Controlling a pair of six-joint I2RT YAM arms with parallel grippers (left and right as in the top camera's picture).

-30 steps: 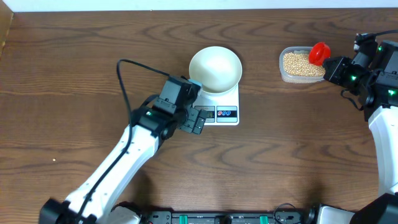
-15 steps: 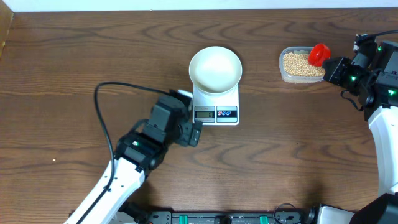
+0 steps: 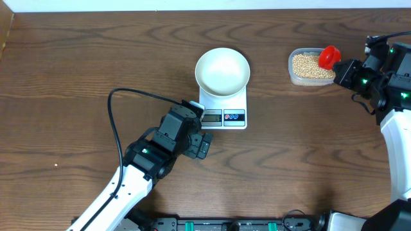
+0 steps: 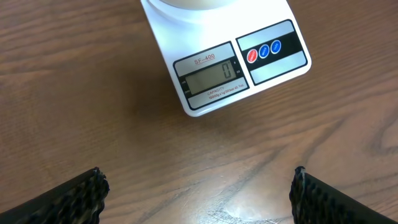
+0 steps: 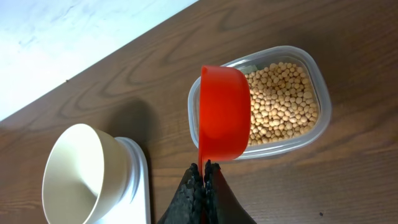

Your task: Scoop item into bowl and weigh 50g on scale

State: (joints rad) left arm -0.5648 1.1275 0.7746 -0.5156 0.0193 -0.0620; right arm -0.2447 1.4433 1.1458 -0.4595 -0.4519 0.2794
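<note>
— While you look down from overhead, your left gripper (image 3: 201, 128) hangs just short of the scale (image 3: 225, 118), fingers spread wide and grasping nothing. The white bowl (image 3: 222, 70) sits on the scale's far half, its inside bare. A black cable (image 3: 110, 119) loops over the wooden table (image 3: 289, 167) beside that arm.

— On your right in that same view, the beans (image 3: 307, 64) lie in a clear tub (image 3: 291, 72) well apart from the bowl. The red scoop (image 3: 329, 56) is over the tub's right end. Your right gripper (image 3: 340, 66) is mostly hidden by its own black housing, so from above you cannot tell how it grips.

— Your left wrist camera gives you the writing that overhead cannot. The scale's panel reads "SF-400" above the screen, and the screen shows "0". The fine line beneath is too small to read. Beside the screen are three round buttons, one red and two blue. Only the bowl's lower edge shows at the top. Your two fingertips stand at the bottom corners, clear of the scale.

— Your right wrist camera settles the grip: those fingers are clenched on the scoop's thin handle. The cup hangs over the tub's left rim, seen from the side, so its inside is hidden from you. Beans cover the tub's floor. The bowl and a corner of the scale show at lower left, with wood grain between them and the tub.
</note>
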